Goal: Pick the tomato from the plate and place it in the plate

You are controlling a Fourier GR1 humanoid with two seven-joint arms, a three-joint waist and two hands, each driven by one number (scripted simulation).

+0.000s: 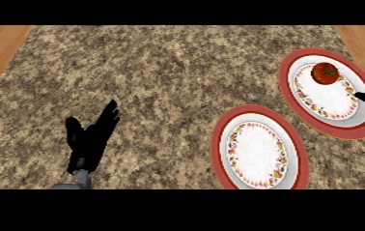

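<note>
The round red tomato (326,73) lay ungrasped on the far red-rimmed white plate (285,75), the near red-rimmed plate (218,143) waiting bare on the speckled granite desk (157,70), while the left hand (91,137) rested, fingers released.

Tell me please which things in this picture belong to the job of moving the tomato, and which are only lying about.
Belong to the job:
- tomato
- far plate, holding the tomato
- near plate, nothing on it
- right hand, only a tip showing at the right edge

Not part of it:
- left hand, open, resting at lower left
- granite counter
</note>
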